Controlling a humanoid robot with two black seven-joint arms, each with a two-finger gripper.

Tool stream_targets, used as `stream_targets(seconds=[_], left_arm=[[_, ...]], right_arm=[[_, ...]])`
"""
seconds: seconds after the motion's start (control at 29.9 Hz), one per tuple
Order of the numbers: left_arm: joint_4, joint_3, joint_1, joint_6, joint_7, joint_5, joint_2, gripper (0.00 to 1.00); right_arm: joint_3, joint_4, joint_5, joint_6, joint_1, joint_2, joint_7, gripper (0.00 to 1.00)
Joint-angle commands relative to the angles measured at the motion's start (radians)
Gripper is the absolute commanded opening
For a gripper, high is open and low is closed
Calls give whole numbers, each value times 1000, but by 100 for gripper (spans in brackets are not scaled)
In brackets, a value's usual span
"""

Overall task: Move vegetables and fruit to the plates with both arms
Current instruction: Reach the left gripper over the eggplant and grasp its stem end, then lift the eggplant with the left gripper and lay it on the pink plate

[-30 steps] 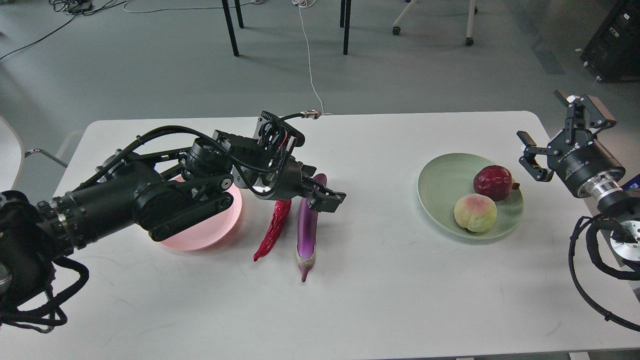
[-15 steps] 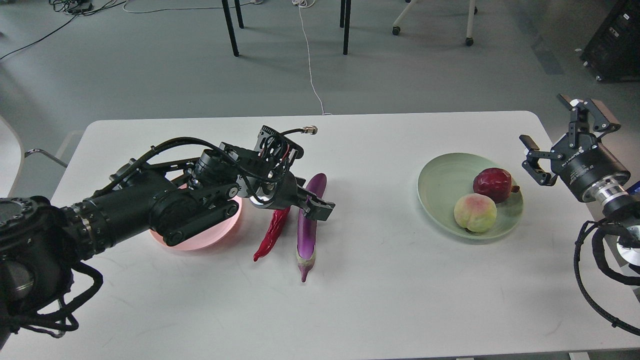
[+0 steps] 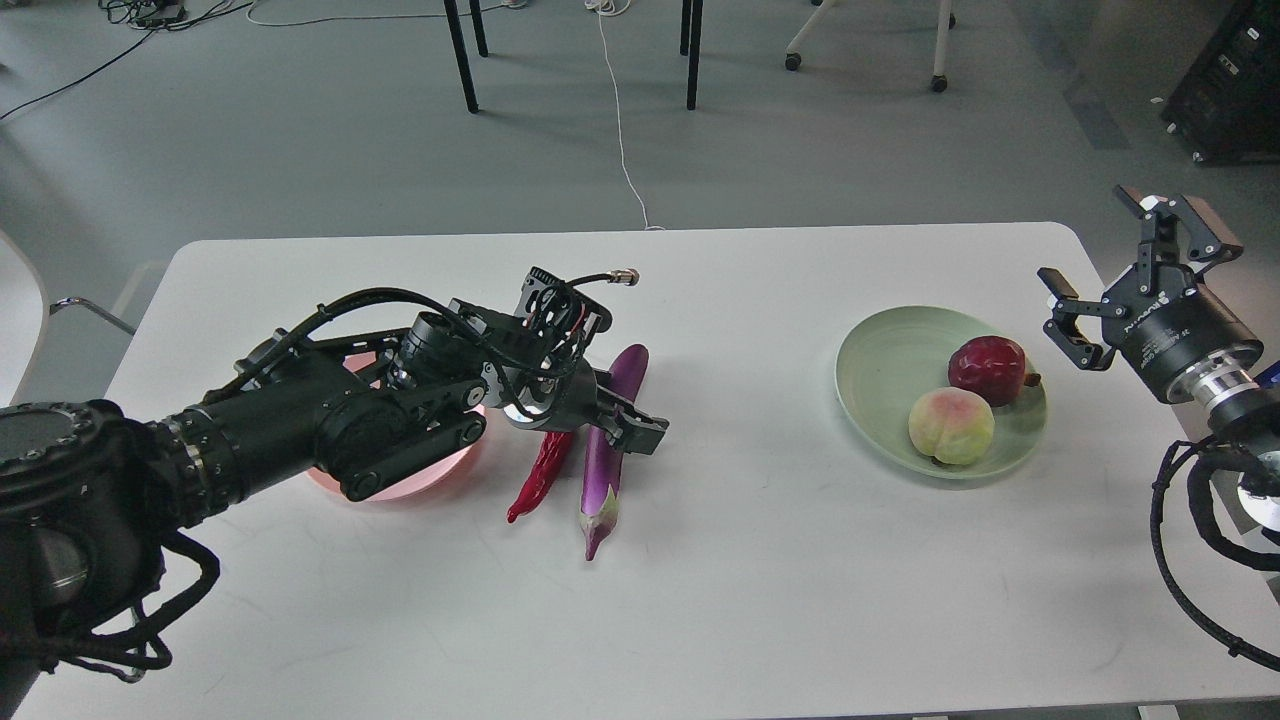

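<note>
My left gripper (image 3: 622,428) reaches across the pink plate (image 3: 400,487) and is open over the middle of the purple eggplant (image 3: 600,480), which lies on the table, slightly tilted, with its stem end toward me. The red chili pepper (image 3: 535,482) lies just left of the eggplant, its upper end hidden under my wrist. The pink plate is mostly hidden by my left arm. The green plate (image 3: 880,370) at the right holds the pomegranate (image 3: 986,364) and the peach (image 3: 950,425). My right gripper (image 3: 1105,258) is open and empty, raised beside the table's right edge.
The white table (image 3: 780,580) has rounded corners. Beyond its far edge are a grey floor, a white cable (image 3: 622,140), black chair legs (image 3: 460,55) and a dark cabinet (image 3: 1225,85) at the far right.
My left gripper has come down and drawn back onto the eggplant. The eggplant's stem end has swung left toward the chili. My right gripper has barely moved.
</note>
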State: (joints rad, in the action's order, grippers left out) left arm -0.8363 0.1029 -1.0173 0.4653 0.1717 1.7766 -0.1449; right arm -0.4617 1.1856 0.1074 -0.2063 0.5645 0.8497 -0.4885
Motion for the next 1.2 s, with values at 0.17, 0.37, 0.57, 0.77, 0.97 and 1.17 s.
stream_targets(seconds=[0.17,0.37,0.57,0.77,0.97,1.17], left_arm=[[0,0,16,-2,0,0,-5,97],[-7,8,23,10,2,-2,-5,48],[-15,9,13,9,0,3,4,10],[-72,23,8,10,3,-11,-13,9],[-242,70,-89,13,-75,-242,-106,10],[-293,72,-103,23,-92,-336,-315,11]], right_arm=[[0,5,0,1,0,0,0,98],[0,5,0,1,0,0,0,98],[-2,20,-2,4,0,0,0,98],[0,28,-2,5,0,0,0,98],[-2,29,-2,5,2,0,0,98],[-2,29,-3,4,2,0,0,98]])
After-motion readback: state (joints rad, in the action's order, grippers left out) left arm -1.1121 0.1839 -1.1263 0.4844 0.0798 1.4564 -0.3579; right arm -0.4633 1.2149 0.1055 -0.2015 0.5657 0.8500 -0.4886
